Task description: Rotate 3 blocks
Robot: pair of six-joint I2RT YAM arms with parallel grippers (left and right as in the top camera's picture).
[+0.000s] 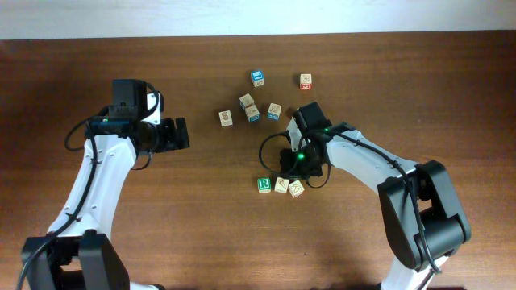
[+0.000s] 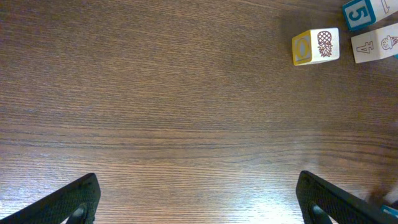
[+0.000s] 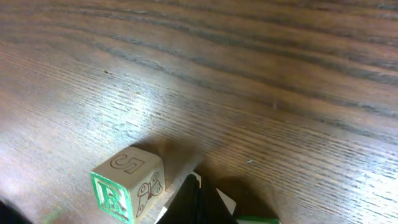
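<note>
Blocks beside low, closed right end effector

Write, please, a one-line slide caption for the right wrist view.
Shut right gripper over the wooden table, beside a pale alphabet block with a green R face.

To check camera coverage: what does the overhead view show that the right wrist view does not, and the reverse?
Only overhead: both arms, the open left gripper, a blue block farther up. Only right wrist: a butterfly-like drawing on the side of the green "R" block. Both: that block, the wooden table.
</note>
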